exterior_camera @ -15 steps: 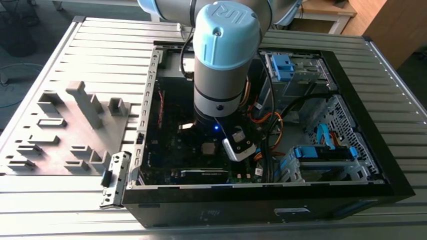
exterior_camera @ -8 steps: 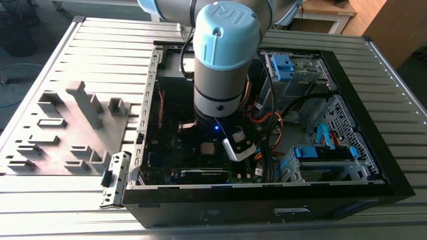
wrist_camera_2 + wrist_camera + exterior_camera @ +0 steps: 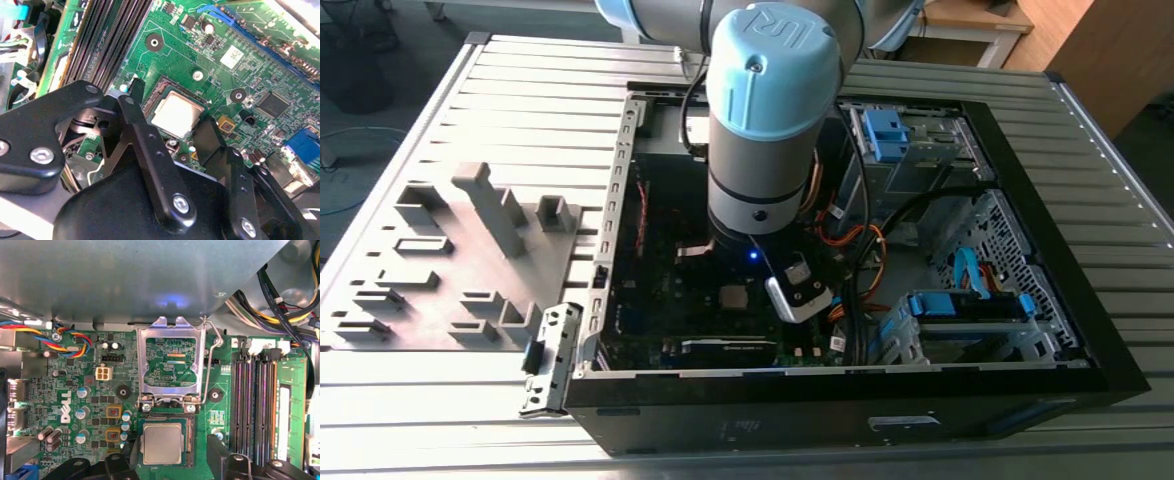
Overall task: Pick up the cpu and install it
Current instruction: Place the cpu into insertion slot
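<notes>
Hovering over the motherboard inside the open computer case, our gripper has its fingers spread wide. One finger sits on each side of the cpu, and neither touches it. In both wrist views we see the cpu lying flat in its socket, silver face up, just beside the hinge of the socket bracket. The bracket stands open, tilted away from the cpu, with its wire lever up alongside. The memory slots run near the bracket, beyond the lever.
</notes>
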Action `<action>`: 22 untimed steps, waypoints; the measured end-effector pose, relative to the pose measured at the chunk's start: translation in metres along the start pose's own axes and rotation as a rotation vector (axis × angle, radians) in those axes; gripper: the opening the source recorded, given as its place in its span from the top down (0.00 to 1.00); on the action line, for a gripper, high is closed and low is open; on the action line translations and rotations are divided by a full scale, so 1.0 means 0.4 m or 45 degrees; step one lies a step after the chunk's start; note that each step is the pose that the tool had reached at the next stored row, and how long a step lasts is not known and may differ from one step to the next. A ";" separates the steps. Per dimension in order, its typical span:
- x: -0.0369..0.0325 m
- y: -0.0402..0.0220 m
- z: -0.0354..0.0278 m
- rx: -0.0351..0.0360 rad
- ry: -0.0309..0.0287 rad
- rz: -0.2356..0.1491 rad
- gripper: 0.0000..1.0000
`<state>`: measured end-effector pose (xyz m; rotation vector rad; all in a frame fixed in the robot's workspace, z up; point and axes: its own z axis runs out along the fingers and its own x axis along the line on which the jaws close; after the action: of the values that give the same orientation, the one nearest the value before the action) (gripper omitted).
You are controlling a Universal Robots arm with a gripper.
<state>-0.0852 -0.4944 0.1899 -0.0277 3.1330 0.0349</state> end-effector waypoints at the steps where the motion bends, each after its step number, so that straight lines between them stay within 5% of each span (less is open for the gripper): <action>1: -0.002 0.000 0.000 -0.0001 0.0000 0.000 0.34; 7: -0.027 -0.001 0.001 0.0004 -0.0003 0.002 0.34; 22: -0.018 0.000 -0.010 0.0003 -0.0015 0.002 0.34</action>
<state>-0.0778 -0.4944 0.1937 -0.0250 3.1319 0.0346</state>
